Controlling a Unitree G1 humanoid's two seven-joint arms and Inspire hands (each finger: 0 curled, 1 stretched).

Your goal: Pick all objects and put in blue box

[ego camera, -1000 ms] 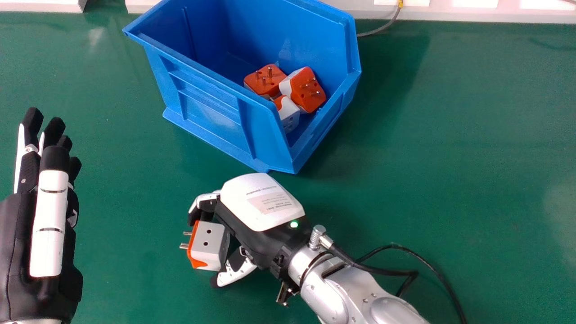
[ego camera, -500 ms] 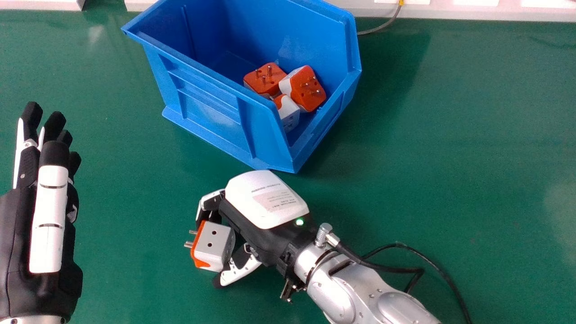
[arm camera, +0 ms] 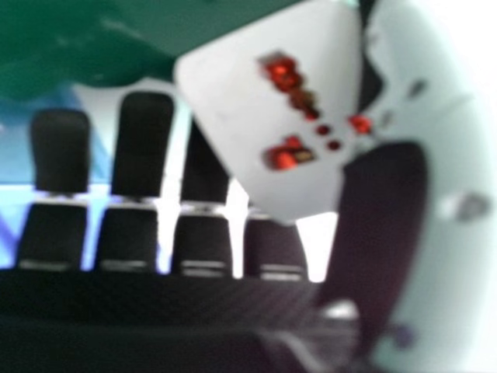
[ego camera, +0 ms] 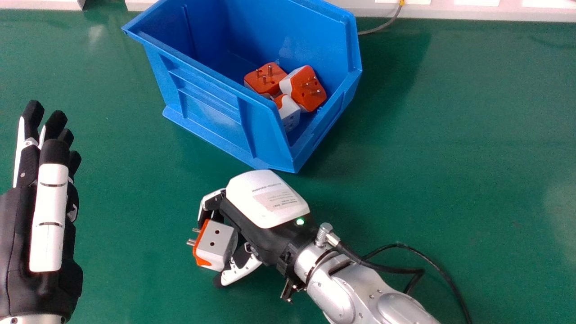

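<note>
My right hand (ego camera: 267, 202) is in front of the blue box (ego camera: 204, 112) in the head view, its fingers and thumb curled round a white and orange plug adapter (ego camera: 216, 243) whose pins point left. In the right hand view the adapter's white socketed face (arm camera: 272, 109) lies between the fingers and thumb of my right hand (arm camera: 206, 241). Inside the box, near its low front end, rest an adapter with its orange pin face up (ego camera: 265, 78), a tilted one (ego camera: 303, 88) and a mostly white one (ego camera: 289, 112). My left hand (ego camera: 49, 216) has its fingers straight at the left.
Green table surface (ego camera: 450, 157) extends right of the box and between the two hands. A black cable (ego camera: 443, 274) loops beside my right wrist. A thin grey cable (ego camera: 382, 27) runs behind the box, near a white ledge (ego camera: 450, 12) at the back.
My right hand has shifted slightly to the right, carrying the adapter with it. My left hand has moved slightly farther up the view. The adapters in the box lie as before.
</note>
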